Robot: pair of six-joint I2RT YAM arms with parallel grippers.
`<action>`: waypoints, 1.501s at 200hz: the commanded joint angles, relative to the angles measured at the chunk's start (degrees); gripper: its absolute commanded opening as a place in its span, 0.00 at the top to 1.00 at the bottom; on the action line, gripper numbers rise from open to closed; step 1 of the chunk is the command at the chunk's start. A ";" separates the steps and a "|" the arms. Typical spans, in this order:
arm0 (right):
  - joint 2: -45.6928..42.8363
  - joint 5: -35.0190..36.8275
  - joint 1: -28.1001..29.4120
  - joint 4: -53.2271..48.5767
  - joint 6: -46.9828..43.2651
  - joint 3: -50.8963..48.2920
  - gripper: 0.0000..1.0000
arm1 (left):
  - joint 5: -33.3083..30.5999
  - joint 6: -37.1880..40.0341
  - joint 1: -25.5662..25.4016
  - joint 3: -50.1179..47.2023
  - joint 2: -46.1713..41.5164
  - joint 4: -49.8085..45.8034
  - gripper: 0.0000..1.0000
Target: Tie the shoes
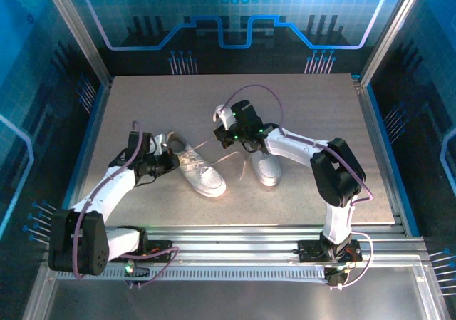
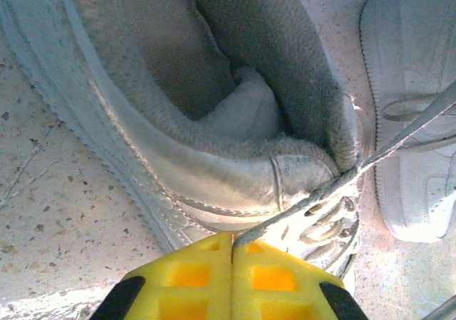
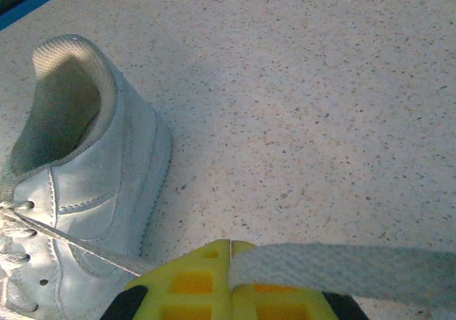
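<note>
Both shoes [image 1: 204, 177] lie toes twd near edge

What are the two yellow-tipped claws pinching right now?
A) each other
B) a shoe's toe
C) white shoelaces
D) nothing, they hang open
C: the left gripper is closed on a lace strand that runs to the eyelets of the sneaker below it, and the right gripper is closed on a flat lace.
</note>
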 commanded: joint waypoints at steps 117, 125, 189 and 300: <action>-9.22 6.14 -7.78 -6.21 -6.83 1.55 1.00 | 3.42 -0.72 5.87 1.70 9.48 1.37 1.00; -9.91 3.52 -7.38 -6.31 -6.83 1.26 1.00 | 3.56 -0.82 5.74 2.28 10.13 1.85 1.00; -6.59 -6.15 -5.45 -7.91 -3.73 0.88 1.00 | -0.43 2.00 1.90 6.93 5.16 -0.40 0.70; -6.56 -3.30 -8.45 -12.48 3.06 1.54 1.00 | -10.94 3.94 -16.56 29.26 29.36 -1.22 0.47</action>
